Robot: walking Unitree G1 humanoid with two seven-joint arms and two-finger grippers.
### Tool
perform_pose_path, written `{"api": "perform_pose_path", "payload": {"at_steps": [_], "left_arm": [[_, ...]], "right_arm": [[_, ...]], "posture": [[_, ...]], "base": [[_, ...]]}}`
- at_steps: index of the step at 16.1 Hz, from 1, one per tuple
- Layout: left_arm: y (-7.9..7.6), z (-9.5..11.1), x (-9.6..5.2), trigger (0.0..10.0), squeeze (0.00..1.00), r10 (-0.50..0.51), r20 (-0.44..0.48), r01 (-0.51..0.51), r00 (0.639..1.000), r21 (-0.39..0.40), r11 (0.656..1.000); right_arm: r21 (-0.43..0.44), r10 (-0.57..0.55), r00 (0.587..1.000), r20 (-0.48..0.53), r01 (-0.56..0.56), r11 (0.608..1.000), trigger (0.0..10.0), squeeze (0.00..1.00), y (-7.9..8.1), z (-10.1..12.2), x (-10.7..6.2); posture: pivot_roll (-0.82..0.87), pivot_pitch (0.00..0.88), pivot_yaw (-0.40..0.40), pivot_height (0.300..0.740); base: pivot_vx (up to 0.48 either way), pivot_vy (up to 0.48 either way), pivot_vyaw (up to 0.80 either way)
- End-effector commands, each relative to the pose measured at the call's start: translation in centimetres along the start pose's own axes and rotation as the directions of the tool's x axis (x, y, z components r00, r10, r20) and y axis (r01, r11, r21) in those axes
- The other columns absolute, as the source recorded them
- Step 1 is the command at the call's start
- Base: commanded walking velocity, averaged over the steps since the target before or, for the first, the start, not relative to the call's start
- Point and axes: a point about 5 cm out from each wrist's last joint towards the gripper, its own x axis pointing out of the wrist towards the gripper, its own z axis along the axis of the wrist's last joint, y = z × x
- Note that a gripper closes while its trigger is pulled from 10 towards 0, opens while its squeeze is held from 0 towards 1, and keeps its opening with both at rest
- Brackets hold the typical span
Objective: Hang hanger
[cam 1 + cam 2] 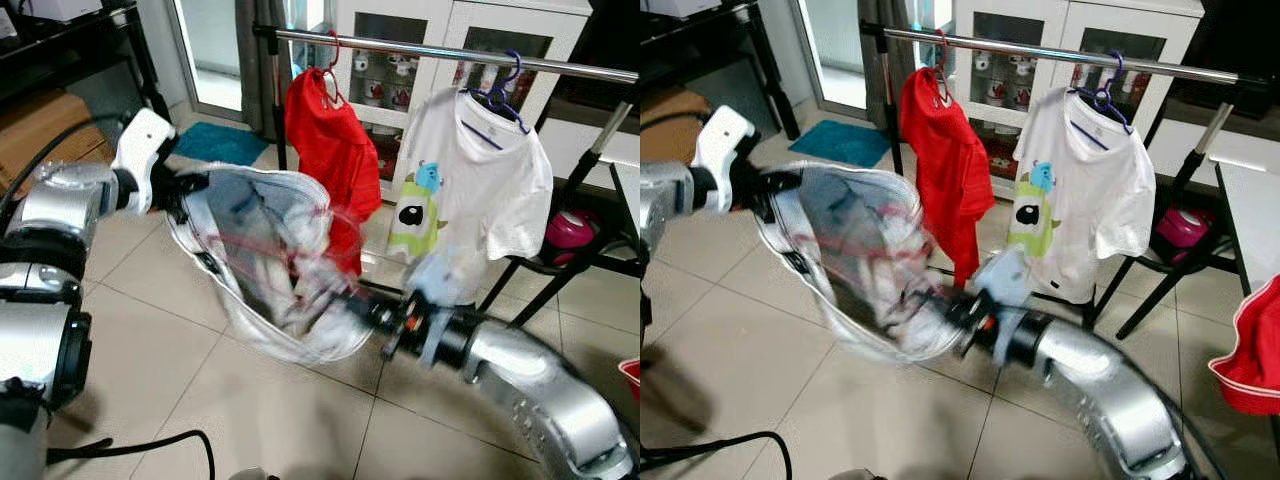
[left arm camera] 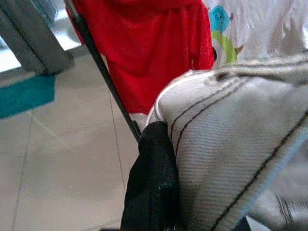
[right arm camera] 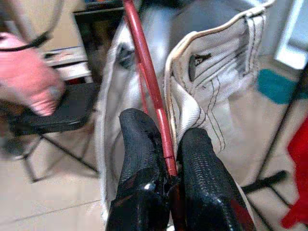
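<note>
A white garment with black stitching hangs spread open between my two arms, above the tiled floor. A thin red hanger runs inside it. My right gripper is shut on the hanger's red wire, low at the garment's right end. My left gripper is shut on the garment's upper left hem, one black finger pressed against the seam. Behind stands a metal clothes rail. A red shirt and a white cartoon T-shirt hang from it on hangers.
A black folding chair holding a pink object stands under the rail's right end. A teal mat lies by the door. A black cable crosses the floor near me. A red cloth sits at the right edge.
</note>
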Motion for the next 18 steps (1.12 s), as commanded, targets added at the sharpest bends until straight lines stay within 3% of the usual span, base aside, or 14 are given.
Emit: {"api": "perform_pose_path", "payload": {"at_steps": [1, 2, 5, 8, 10, 11, 12, 13, 15, 17, 18], "left_arm": [[-0.2, 1.8, 0.3, 0.0, 0.0, -0.029, 0.063, 0.027, 0.998, 0.017, 0.999], [-0.5, 2.1, 0.5, 0.0, 0.0, -0.053, 0.074, 0.052, 0.996, 0.014, 0.999], [-1.9, 3.2, 1.3, 0.0, 0.0, -0.167, 0.081, 0.164, 0.983, 0.045, 0.986], [-1.2, 3.3, 0.7, 0.0, 0.0, -0.141, 0.035, 0.136, 0.989, 0.101, 0.985], [-0.8, 3.1, 0.3, 0.0, 0.0, -0.121, -0.004, 0.12, 0.993, 0.144, 0.982], [-0.3, 2.7, -0.3, 0.0, 0.0, -0.104, -0.041, 0.109, 0.994, 0.164, 0.98], [0.5, 2.2, -1.3, 0.0, 0.0, -0.091, -0.057, 0.099, 0.994, 0.148, 0.984], [0.4, 2.4, -1.3, 0.0, 0.0, -0.106, -0.032, 0.11, 0.994, 0.126, 0.986], [-0.5, 3.3, -0.5, 0.0, 0.0, -0.172, 0.037, 0.168, 0.984, 0.095, 0.981], [-1.8, 4.3, 0.5, 0.0, 0.0, -0.228, 0.097, 0.219, 0.969, 0.093, 0.971], [-2.7, 5.1, 0.9, 0.0, 0.0, -0.274, 0.146, 0.26, 0.951, 0.106, 0.96]], "right_arm": [[-0.024, -0.052, 0.999, -0.006, 0.052, 0.998, 0.0, 0.0, -0.3, 0.2, 0.3], [-0.024, -0.089, 0.996, -0.028, 0.088, 0.996, 0.0, 0.0, -0.5, -0.1, 0.6], [0.04, -0.32, 0.929, -0.187, 0.333, 0.942, 0.0, 0.0, -2.5, -2.1, 1.9], [0.036, -0.391, 0.888, -0.243, 0.411, 0.911, 0.0, 0.0, -3.5, -3.0, 1.5], [0.052, -0.388, 0.895, -0.221, 0.409, 0.911, 0.0, 0.0, -3.8, -2.7, 1.2], [0.109, -0.371, 0.916, -0.156, 0.389, 0.915, 0.0, 0.0, -4.0, -1.9, 0.7], [0.124, -0.357, 0.927, -0.115, 0.37, 0.921, 0.0, 0.0, -4.4, -1.3, -0.3], [0.12, -0.345, 0.931, -0.115, 0.358, 0.926, 0.0, 0.0, -4.4, -1.3, -0.3], [0.174, -0.345, 0.932, -0.109, 0.359, 0.917, 0.0, 0.0, -4.0, -1.2, 1.0], [0.232, -0.386, 0.915, -0.12, 0.404, 0.885, 0.0, 0.0, -4.0, -1.2, 2.2], [0.277, -0.44, 0.891, -0.111, 0.453, 0.848, 0.0, 0.0, -4.4, -1.0, 2.8]], "posture": [[-0.11, 0.0, 0.063, 0.74], [-0.11, 0.0, 0.063, 0.74], [-0.11, 0.0, 0.065, 0.74], [-0.1, 0.0, 0.067, 0.74], [-0.1, 0.0, 0.07, 0.74], [-0.1, 0.0, 0.074, 0.74], [-0.1, 0.0, 0.077, 0.74], [-0.1, 0.0, 0.076, 0.74], [-0.1, 0.0, 0.076, 0.74], [-0.1, 0.0, 0.081, 0.74], [-0.1, 0.0, 0.086, 0.74]], "base": [[0.0, 0.0, 0.0], [0.0, 0.0, 0.0], [0.0, 0.0, 0.0], [0.0, 0.0, 0.0], [0.0, 0.0, 0.0], [0.0, 0.0, 0.0], [0.0, 0.0, 0.0], [0.0, 0.0, 0.0], [0.0, 0.0, 0.0], [0.0, 0.0, 0.0], [0.0, 0.0, 0.0]]}}
